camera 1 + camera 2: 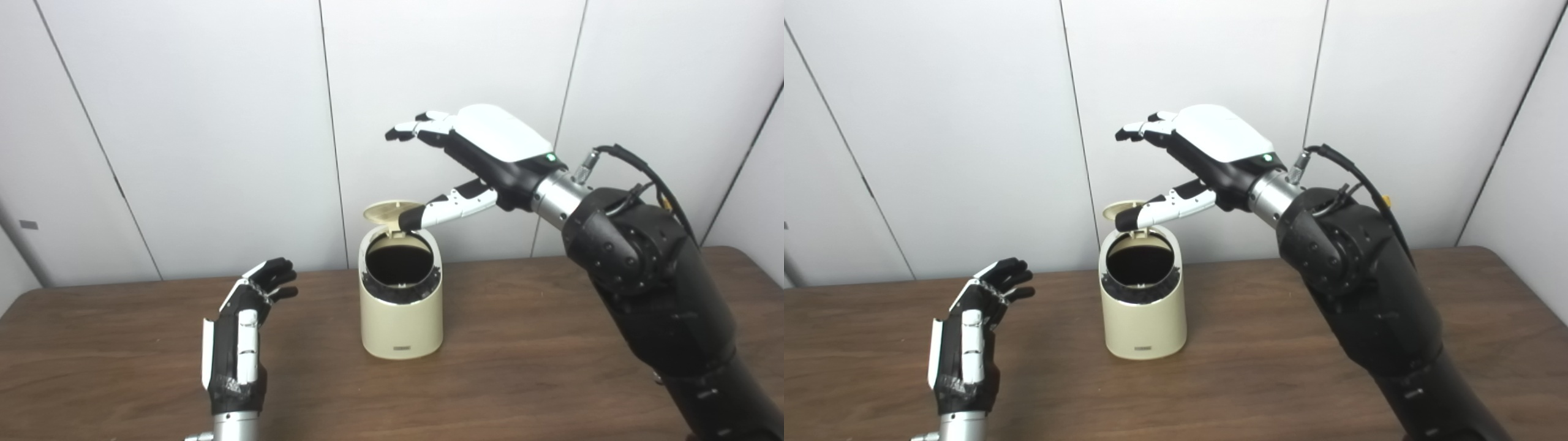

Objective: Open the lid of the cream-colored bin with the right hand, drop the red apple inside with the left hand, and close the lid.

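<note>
We see the cream-colored bin (401, 306) standing on the table (520, 380), its lid (392, 211) tipped up behind the mouth. Our right hand (471, 159), fingers spread, thumb above and in front of the lid; our left hand (242, 343) waits left of the bin, empty and apart. No apple shows, perhaps already inside. The lid looks light, hinged plastic; press its top gently.

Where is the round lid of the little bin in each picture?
Left eye view: the lid stands open just right of the picture's middle, above the bin's dark mouth, with the right hand's thumb tip in front of it, not touching.
Right eye view: the lid sits left of the picture's middle, again above the mouth.
Shared landmark: the cream-colored bin on the table, with the left hand to its left.
</note>
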